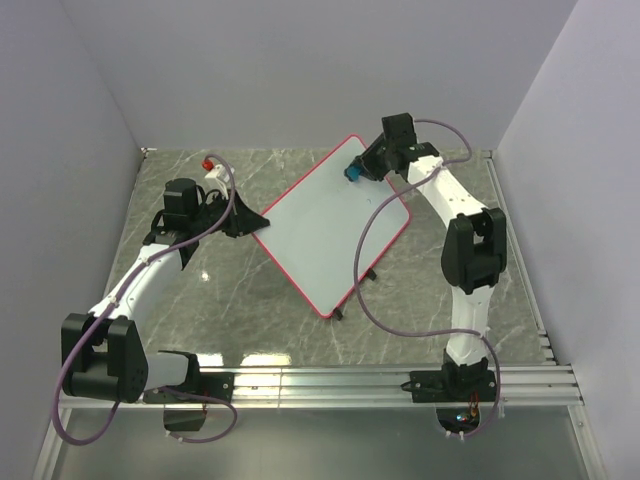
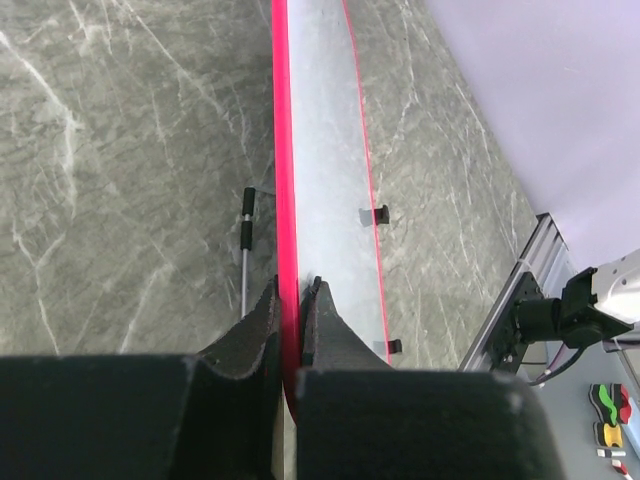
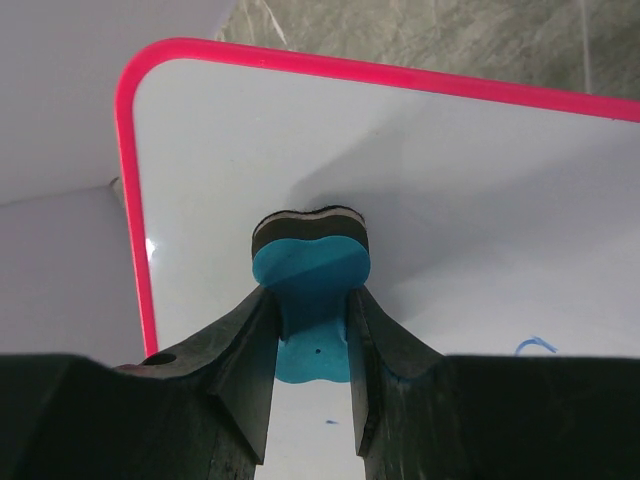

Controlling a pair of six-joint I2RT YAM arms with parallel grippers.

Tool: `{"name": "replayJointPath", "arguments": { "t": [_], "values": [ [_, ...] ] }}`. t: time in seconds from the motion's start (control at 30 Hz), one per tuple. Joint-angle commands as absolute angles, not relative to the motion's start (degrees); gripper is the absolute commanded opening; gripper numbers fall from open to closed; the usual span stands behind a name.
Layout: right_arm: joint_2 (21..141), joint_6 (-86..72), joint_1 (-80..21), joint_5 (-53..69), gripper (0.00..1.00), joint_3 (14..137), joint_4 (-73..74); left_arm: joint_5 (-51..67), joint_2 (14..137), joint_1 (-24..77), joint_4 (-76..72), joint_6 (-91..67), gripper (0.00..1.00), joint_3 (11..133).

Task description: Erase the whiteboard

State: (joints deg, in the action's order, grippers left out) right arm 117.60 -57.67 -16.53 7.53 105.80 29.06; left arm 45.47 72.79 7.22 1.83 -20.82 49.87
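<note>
The whiteboard [image 1: 330, 225], white with a thin red-pink frame, stands tilted in the middle of the table on small black feet [image 1: 338, 315]. My left gripper [image 1: 243, 216] is shut on its left edge; the left wrist view shows the red frame [image 2: 286, 200] pinched between the black fingers. My right gripper [image 1: 362, 165] is shut on a blue eraser [image 3: 312, 275] with a dark felt pad, pressed on the board [image 3: 450, 180] near its far corner. Small blue marks [image 3: 535, 345] remain on the board next to the eraser.
A small red knob sits on top of the left gripper. A thin metal rod with a black grip [image 2: 247, 240] is part of the stand behind the board. An aluminium rail [image 1: 330, 380] runs along the near edge.
</note>
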Motion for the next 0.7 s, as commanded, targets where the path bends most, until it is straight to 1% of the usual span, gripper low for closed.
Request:
{"name": "replayJointPath", "arguments": {
  "t": [0.0,0.1,0.23,0.33,0.47,0.67],
  "values": [
    [119.1,-59.9,-18.5,8.4,0.00,108.9,28.2,50.1,72.3,10.5,3.2,-10.9,0.00,49.9],
    [116.7,-59.1,-18.2,7.8,0.00,104.6,27.2,49.7,71.8,10.5,3.3,-10.6,0.00,49.8],
    [112.7,-58.3,-17.6,8.0,0.00,94.1,24.5,49.2,71.0,10.5,2.8,-10.6,0.00,49.0],
    [109.9,-58.4,-18.5,9.5,0.00,89.2,22.1,49.3,71.2,10.5,2.5,-10.6,0.00,49.0],
    [108.8,-57.0,-22.2,10.2,0.00,90.1,22.1,49.7,71.8,10.6,2.4,-10.9,0.00,49.0],
    [112.2,-56.4,-27.9,10.4,0.00,98.9,24.9,49.2,71.4,11.2,2.2,-10.8,0.00,48.7]
  ]
}}
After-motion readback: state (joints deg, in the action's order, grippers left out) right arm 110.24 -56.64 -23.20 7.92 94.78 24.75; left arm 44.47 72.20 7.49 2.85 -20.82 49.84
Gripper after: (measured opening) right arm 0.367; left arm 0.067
